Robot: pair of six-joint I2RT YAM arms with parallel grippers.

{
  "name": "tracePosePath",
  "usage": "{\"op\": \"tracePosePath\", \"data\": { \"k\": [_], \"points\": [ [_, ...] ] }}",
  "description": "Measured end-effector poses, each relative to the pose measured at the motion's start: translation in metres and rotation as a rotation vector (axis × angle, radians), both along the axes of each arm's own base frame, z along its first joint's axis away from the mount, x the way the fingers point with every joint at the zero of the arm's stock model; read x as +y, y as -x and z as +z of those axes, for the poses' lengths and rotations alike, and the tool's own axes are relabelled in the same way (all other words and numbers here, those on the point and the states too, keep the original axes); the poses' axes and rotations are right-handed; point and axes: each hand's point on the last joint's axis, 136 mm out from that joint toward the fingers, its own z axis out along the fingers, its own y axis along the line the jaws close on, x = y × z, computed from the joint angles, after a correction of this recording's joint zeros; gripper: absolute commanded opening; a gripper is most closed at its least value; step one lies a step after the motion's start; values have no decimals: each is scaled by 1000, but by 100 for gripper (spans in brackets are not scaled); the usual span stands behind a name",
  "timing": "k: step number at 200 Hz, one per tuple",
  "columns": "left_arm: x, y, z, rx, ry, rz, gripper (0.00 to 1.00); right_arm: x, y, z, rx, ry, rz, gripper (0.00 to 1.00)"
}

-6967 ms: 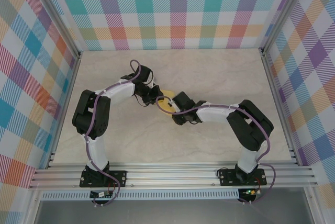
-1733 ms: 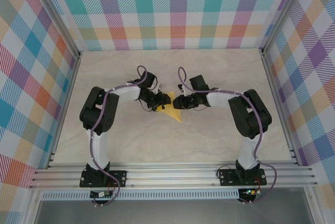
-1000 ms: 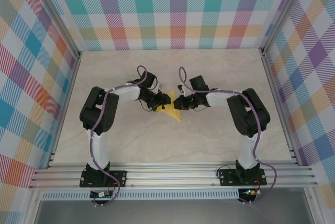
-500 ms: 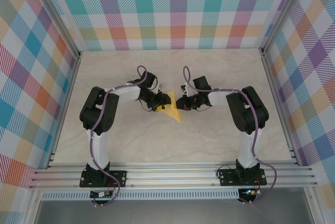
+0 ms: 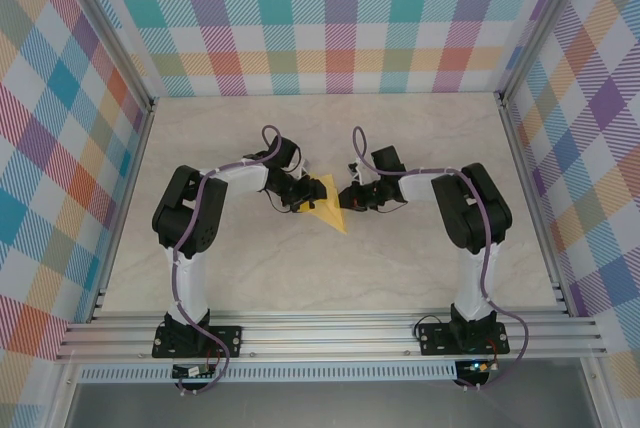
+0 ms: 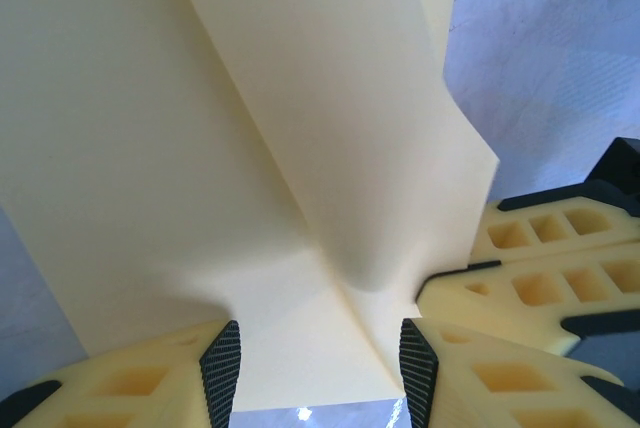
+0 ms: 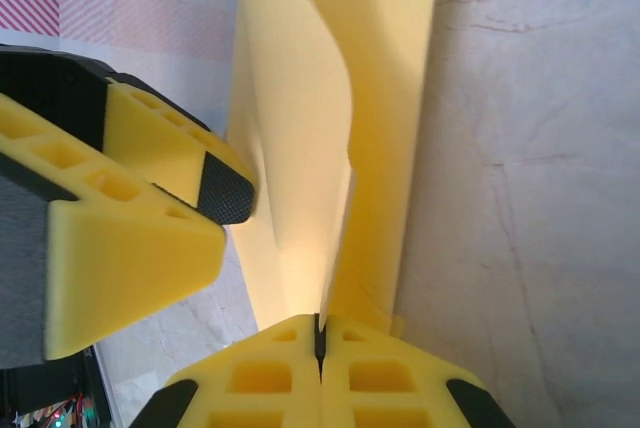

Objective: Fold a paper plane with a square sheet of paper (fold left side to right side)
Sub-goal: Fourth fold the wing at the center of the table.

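Now the yellow paper (image 5: 331, 212), folded to a pointed wedge, lies near the middle of the table (image 5: 300, 278) between the two arms, one flap lifted. The right gripper (image 7: 320, 336) has its jaws together, pinching that flap's edge. The left gripper (image 6: 318, 368) has its jaws apart, with the creased paper spanning the gap.

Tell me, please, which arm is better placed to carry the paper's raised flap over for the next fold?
Right, probably. The right gripper is shut on the raised edge of the square sheet of paper, so it could carry it across. The left gripper stands open astride the sheet.
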Motion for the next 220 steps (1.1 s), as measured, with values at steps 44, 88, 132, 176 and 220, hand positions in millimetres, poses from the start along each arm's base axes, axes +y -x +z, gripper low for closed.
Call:
{"op": "tracePosePath", "data": {
  "k": [44,88,132,176,220],
  "points": [
    [0,0,0,0,0,0,48,0,0,-4,12,2,3,4],
    [0,0,0,0,0,0,49,1,-1,-3,18,2,6,4],
    [0,0,0,0,0,0,48,2,-2,-3,25,7,8,4],
    [0,0,0,0,0,0,48,2,0,-4,38,7,14,4],
    [2,-2,4,-7,-20,-3,49,1,1,-5,45,14,20,4]
  ]
}}
